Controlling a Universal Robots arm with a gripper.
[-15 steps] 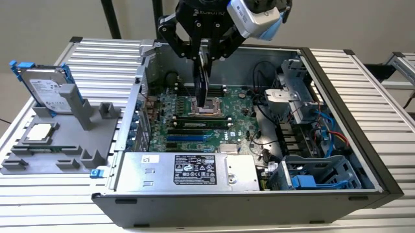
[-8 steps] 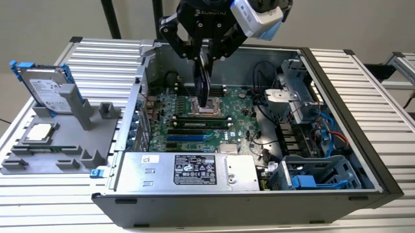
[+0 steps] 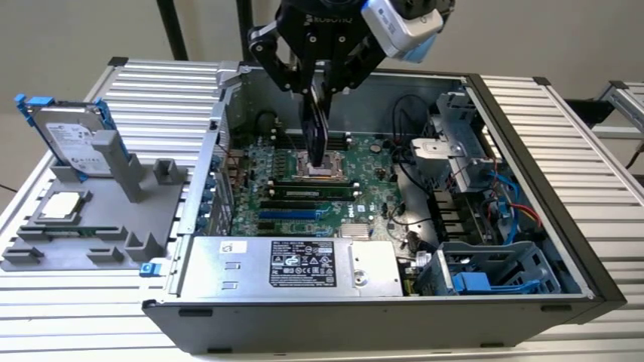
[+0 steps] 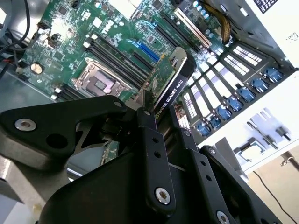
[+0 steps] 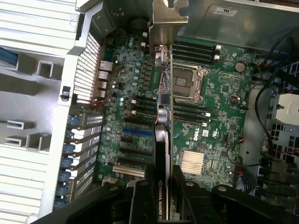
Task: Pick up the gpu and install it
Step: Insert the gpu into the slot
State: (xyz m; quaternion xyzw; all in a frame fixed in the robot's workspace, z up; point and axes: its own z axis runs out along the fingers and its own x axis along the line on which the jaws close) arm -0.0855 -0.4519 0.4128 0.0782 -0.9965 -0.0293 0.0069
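The gripper [image 3: 320,92] pinches the gpu [image 3: 318,134] by its 2 flat sides, holding it on edge over the middle of the motherboard [image 3: 302,192] inside the open computer case [image 3: 529,143], and it hangs turned across the long slots.

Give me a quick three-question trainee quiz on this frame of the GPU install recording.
1. Multiple choice: the gripper is shut on A) a cable, B) the gpu, C) a fan.
2. True or false: the hard drive with blue clips sits inside the computer case.
3. Short answer: which board lies below the held card?

Key
1. B.
2. False: it stands on the gray fixture outside the case, at the exterior view's left.
3. The motherboard.
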